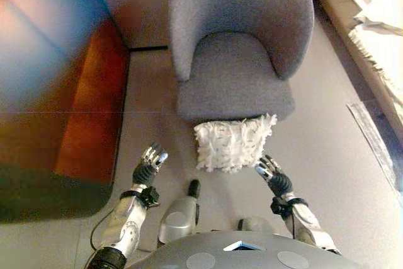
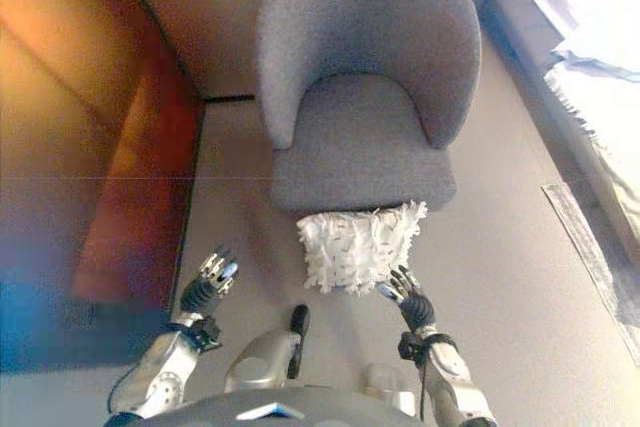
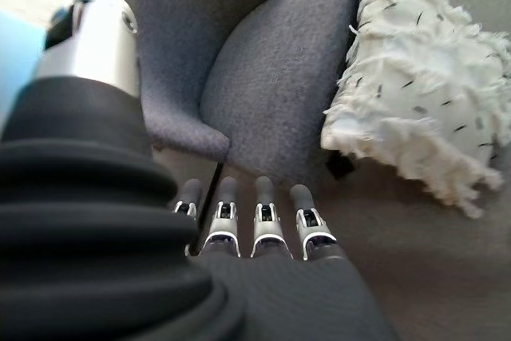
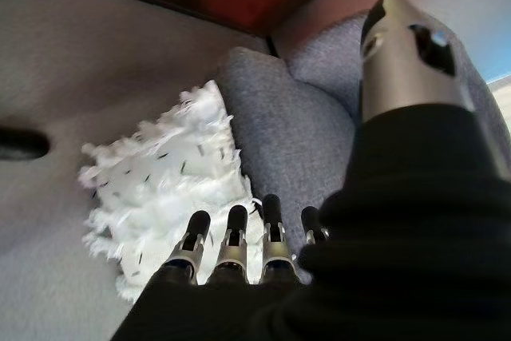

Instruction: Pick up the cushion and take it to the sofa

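Observation:
A white shaggy cushion (image 1: 233,144) with dark flecks lies on the floor, leaning against the front of a grey armchair (image 1: 238,55). It also shows in the left wrist view (image 3: 419,101) and the right wrist view (image 4: 172,181). My right hand (image 1: 273,176) is open, its fingers straight, just at the cushion's near right corner. My left hand (image 1: 150,163) is open and empty, a short way to the left of the cushion. The fingers (image 3: 259,221) of the left hand point towards the chair's base.
A reddish-brown cabinet or wall panel (image 1: 94,105) stands on the left. A pale bed or sofa edge (image 1: 371,36) with a fringed cover runs along the right. Grey floor (image 1: 334,155) lies between the chair and that edge.

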Robot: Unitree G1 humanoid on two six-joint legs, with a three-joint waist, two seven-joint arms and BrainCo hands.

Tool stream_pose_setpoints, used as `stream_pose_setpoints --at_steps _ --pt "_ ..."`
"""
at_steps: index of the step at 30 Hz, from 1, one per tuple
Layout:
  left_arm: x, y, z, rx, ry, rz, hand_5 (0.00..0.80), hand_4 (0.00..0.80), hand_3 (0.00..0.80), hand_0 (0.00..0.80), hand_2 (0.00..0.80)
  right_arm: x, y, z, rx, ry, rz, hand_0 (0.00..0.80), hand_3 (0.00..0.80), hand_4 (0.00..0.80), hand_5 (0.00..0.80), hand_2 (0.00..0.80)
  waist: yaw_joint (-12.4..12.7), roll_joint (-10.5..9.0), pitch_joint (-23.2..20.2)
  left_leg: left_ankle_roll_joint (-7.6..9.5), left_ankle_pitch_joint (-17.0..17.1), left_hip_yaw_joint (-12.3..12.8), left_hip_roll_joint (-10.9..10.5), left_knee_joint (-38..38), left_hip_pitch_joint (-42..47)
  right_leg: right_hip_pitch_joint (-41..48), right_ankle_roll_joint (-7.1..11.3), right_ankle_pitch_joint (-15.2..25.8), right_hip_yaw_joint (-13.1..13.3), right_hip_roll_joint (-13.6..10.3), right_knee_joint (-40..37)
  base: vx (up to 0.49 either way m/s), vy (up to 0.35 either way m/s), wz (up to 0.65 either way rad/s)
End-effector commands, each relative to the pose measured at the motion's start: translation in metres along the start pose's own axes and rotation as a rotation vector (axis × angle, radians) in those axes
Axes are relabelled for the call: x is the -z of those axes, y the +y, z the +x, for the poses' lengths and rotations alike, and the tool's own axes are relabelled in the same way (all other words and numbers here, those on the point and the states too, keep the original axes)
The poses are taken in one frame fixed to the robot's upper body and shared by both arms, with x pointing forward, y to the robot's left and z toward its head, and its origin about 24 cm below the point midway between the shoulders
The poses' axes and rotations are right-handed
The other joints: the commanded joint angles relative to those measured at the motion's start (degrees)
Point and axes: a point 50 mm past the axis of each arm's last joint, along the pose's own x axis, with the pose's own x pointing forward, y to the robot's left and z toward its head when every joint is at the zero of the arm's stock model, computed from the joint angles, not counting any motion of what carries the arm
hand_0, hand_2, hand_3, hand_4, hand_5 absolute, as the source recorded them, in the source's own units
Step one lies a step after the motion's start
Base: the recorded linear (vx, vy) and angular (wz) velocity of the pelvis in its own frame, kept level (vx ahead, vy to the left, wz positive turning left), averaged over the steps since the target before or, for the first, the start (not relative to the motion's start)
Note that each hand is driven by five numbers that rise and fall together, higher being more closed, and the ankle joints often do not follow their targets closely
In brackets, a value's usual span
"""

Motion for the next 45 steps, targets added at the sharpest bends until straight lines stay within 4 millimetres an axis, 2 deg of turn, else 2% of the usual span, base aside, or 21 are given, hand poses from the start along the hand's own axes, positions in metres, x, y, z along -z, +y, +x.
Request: stream_pose_setpoints --at_steps 1,5,8,10,11,13,15,16,17,18,20,21,22,27,34,35,37,39,42,43,45 --pt "-0.015 0.000 -0.003 0.015 -0.095 -0.010 0.000 0.000 0.000 0.000 0.000 -0.012 0.011 -0.002 -0.069 -0.070 0.008 0.000 0.000 0.000 0.000 0.000 1.0 -0.44 -3.3 1.04 2.0 -2.0 0.8 1.3 -6.2 2.7 -0.13 11.3 -3.6 2.3 -1.0 0.349 0.183 0.09" --pt "-0.013 0.008 -0.007 -0.007 -0.069 0.021 0.000 0.000 0.000 0.000 0.000 -0.014 0.017 0.006 -0.070 -0.070 0.033 0.000 0.000 0.000 0.000 0.000 2.4 -0.85 -5.1 4.21 -1.1 -1.2 -2.0 3.0 -5.0 1.8 0.84 17.4 -4.8 -1.4 5.6 0.339 0.212 -0.06" --pt "-0.013 0.009 -0.011 0.006 -0.051 0.037 0.000 0.000 0.000 0.000 0.000 -0.013 0.023 0.007 -0.057 -0.086 0.054 0.000 0.000 0.000 0.000 0.000 2.8 0.28 -6.1 6.71 -2.8 0.3 -3.7 2.1 -2.4 -3.0 1.38 24.7 -6.0 -4.3 19.1 0.290 0.295 -0.13" --pt "-0.013 0.009 -0.011 0.007 -0.044 0.044 0.000 0.000 0.000 0.000 0.000 -0.010 0.026 0.003 -0.046 -0.087 0.059 0.000 0.000 0.000 0.000 0.000 2.0 1.16 -5.7 7.60 -5.1 0.9 -4.3 2.3 0.5 -8.3 1.34 25.3 -5.4 -5.7 29.6 0.276 0.305 0.08" --pt "-0.015 0.008 -0.010 0.004 -0.043 0.044 0.000 0.000 0.000 0.000 0.000 -0.008 0.026 0.001 -0.044 -0.084 0.054 0.000 0.000 0.000 0.000 0.000 1.5 1.59 -5.4 7.77 -5.8 1.3 -4.3 2.4 1.8 -11.2 0.84 24.6 -5.3 -6.1 31.7 0.257 0.239 0.05" --pt "-0.019 0.008 -0.009 0.001 -0.050 0.037 0.000 0.000 0.000 0.000 0.000 -0.006 0.024 -0.004 -0.042 -0.080 0.049 0.000 0.000 0.000 0.000 0.000 0.8 2.36 -4.9 7.45 -6.1 1.5 -4.2 1.8 3.8 -14.3 -0.06 23.2 -6.3 -6.4 29.4 0.185 0.123 -0.02" --pt "-0.020 0.009 -0.009 -0.009 -0.057 0.028 0.000 0.000 0.000 0.000 0.000 -0.004 0.019 -0.008 -0.035 -0.076 0.045 0.000 0.000 0.000 0.000 0.000 0.0 2.74 -4.6 6.70 -6.1 1.4 -3.8 0.5 5.5 -15.2 -0.37 22.2 -7.6 -6.2 21.3 0.151 -0.007 -0.04" --pt "-0.020 0.008 -0.009 -0.012 -0.062 0.025 0.000 0.000 0.000 0.000 0.000 -0.004 0.018 -0.008 -0.033 -0.078 0.046 0.000 0.000 0.000 0.000 0.000 -0.2 3.12 -4.5 6.66 -5.2 1.5 -3.4 0.3 5.1 -15.6 -1.18 23.3 -8.8 -6.0 17.2 0.127 -0.071 -0.09" --pt "-0.019 0.008 -0.010 -0.020 -0.068 0.021 0.000 0.000 0.000 0.000 0.000 -0.004 0.015 -0.008 -0.029 -0.076 0.046 0.000 0.000 0.000 0.000 0.000 -0.5 2.75 -4.1 6.24 -5.9 1.5 -3.3 -0.1 6.0 -15.7 -0.59 23.9 -9.2 -6.2 10.0 0.065 -0.071 -0.10" --pt "-0.019 0.008 -0.010 -0.022 -0.070 0.020 0.000 0.000 0.000 0.000 0.000 -0.005 0.015 -0.008 -0.030 -0.075 0.045 0.000 0.000 0.000 0.000 0.000 -0.5 2.63 -4.0 6.11 -6.1 1.5 -3.3 -0.1 6.3 -15.7 -0.36 24.3 -9.3 -6.2 8.2 0.131 -0.105 -0.22" --pt "-0.019 0.006 -0.013 -0.021 -0.085 0.012 0.000 0.000 0.000 0.000 0.000 -0.008 0.011 -0.005 -0.037 -0.077 0.039 0.000 0.000 0.000 0.000 0.000 -0.7 1.37 -3.7 5.44 -8.1 1.4 -3.7 -0.1 7.5 -16.2 2.09 28.2 -8.5 -7.2 -1.3 0.109 -0.100 -0.23" --pt "-0.020 0.006 -0.014 -0.021 -0.086 0.012 0.000 0.000 0.000 0.000 0.000 -0.008 0.010 -0.004 -0.037 -0.078 0.039 0.000 0.000 0.000 0.000 0.000 -0.7 1.33 -3.6 5.39 -8.2 1.3 -3.7 -0.1 7.6 -16.1 2.25 28.5 -8.4 -7.2 -2.0 0.138 -0.120 -0.29" --pt "-0.020 0.008 -0.016 -0.023 -0.088 0.013 0.000 0.000 0.000 0.000 0.000 -0.010 0.009 -0.001 -0.040 -0.074 0.041 0.000 0.000 0.000 0.000 0.000 -0.2 0.76 -3.7 5.04 -9.1 0.4 -3.8 0.0 8.2 -15.7 3.37 30.0 -7.8 -7.7 -5.6 0.125 -0.109 -0.26" --pt "-0.016 0.012 -0.017 -0.050 -0.068 0.016 0.000 0.000 0.000 0.000 0.000 -0.011 0.011 0.004 -0.054 -0.062 0.045 0.000 0.000 0.000 0.000 0.000 0.6 -0.36 -4.2 4.58 -11.3 -1.6 -3.4 1.5 8.9 -14.3 4.67 31.5 -6.4 -9.1 -11.4 0.163 -0.136 0.02" --pt "-0.021 0.020 -0.018 -0.073 -0.078 0.017 0.000 0.000 0.000 0.000 0.000 -0.004 0.015 0.004 -0.102 -0.015 0.038 0.000 0.000 0.000 0.000 0.000 0.9 -2.03 -4.0 3.40 -14.8 -1.5 -0.8 5.6 9.5 -14.4 6.25 32.9 -5.8 -11.8 -12.7 0.219 -0.202 0.00" --pt "-0.021 0.020 -0.018 -0.074 -0.078 0.018 0.000 0.000 0.000 0.000 0.000 -0.004 0.015 0.004 -0.103 -0.015 0.038 0.000 0.000 0.000 0.000 0.000 0.9 -2.04 -4.0 3.33 -14.9 -1.5 -0.6 5.7 9.6 -14.4 6.27 32.8 -5.8 -11.8 -12.7 0.231 -0.311 0.06" --pt "-0.023 0.022 -0.018 -0.084 -0.080 0.031 0.000 0.000 0.000 0.000 0.000 -0.003 0.017 0.004 -0.127 -0.003 0.028 0.000 0.000 0.000 0.000 0.000 1.0 -2.52 -4.0 2.32 -15.5 -1.7 1.2 6.4 10.1 -13.4 6.76 31.5 -5.4 -11.7 -11.9 0.281 -0.418 0.17" --pt "-0.022 0.024 -0.017 -0.102 -0.073 0.034 0.000 0.000 0.000 0.000 0.000 -0.003 0.019 0.005 -0.134 0.010 0.002 0.000 0.000 0.000 0.000 0.000 0.7 -2.72 -4.0 1.16 -15.3 -1.6 3.1 6.5 11.0 -13.2 7.01 30.2 -5.4 -10.5 -11.2 0.249 -0.379 0.23" --pt "-0.018 0.032 -0.015 -0.164 -0.065 -0.020 0.000 0.000 0.000 0.000 0.000 -0.009 0.020 0.008 -0.152 0.024 -0.036 0.000 0.000 0.000 0.000 0.000 -0.5 -2.45 -3.9 -0.89 -11.7 -0.6 7.2 8.3 12.3 -14.1 6.08 26.1 -5.8 -7.8 -6.8 0.191 -0.310 0.03" --pt "-0.016 0.033 -0.014 -0.177 -0.063 -0.014 0.000 0.000 0.000 0.000 0.000 -0.012 0.014 0.008 -0.132 0.024 -0.073 0.000 0.000 0.000 0.000 0.000 -0.9 -2.38 -3.5 -1.72 -8.8 0.2 8.7 11.0 11.4 -13.6 4.95 24.0 -6.6 -6.3 -5.8 0.138 -0.254 0.00" --pt "-0.010 0.032 -0.012 -0.191 -0.038 -0.039 0.000 0.000 0.000 0.000 0.000 -0.016 0.004 0.011 -0.078 0.023 -0.130 0.000 0.000 0.000 0.000 0.000 -1.1 -2.05 -2.8 -2.37 -5.5 1.1 9.7 14.9 8.9 -12.6 3.65 22.9 -7.7 -5.5 -5.3 0.119 -0.195 0.03"
